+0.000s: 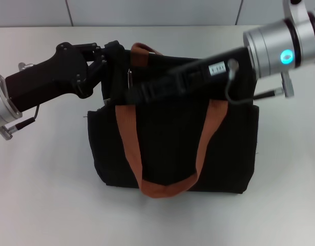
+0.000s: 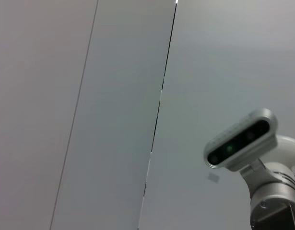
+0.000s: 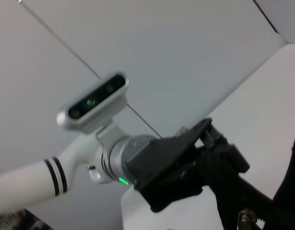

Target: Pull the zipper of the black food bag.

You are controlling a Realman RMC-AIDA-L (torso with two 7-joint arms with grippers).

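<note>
The black food bag (image 1: 172,148) stands in the middle of the white table, its two orange-brown handles (image 1: 165,189) draped over the front and back. The silver zipper pull (image 1: 130,78) hangs at the bag's upper left edge; it also shows in the right wrist view (image 3: 243,220). My left gripper (image 1: 114,49) is shut on the bag's upper left corner, just left of the pull; it shows in the right wrist view (image 3: 219,160) too. My right gripper (image 1: 134,95) reaches across the bag's top from the right and ends just below the pull.
The white table (image 1: 39,195) lies all around the bag. A grey panelled wall (image 1: 157,13) stands behind the table. The left wrist view shows only the wall and my right arm with its wrist camera (image 2: 241,140).
</note>
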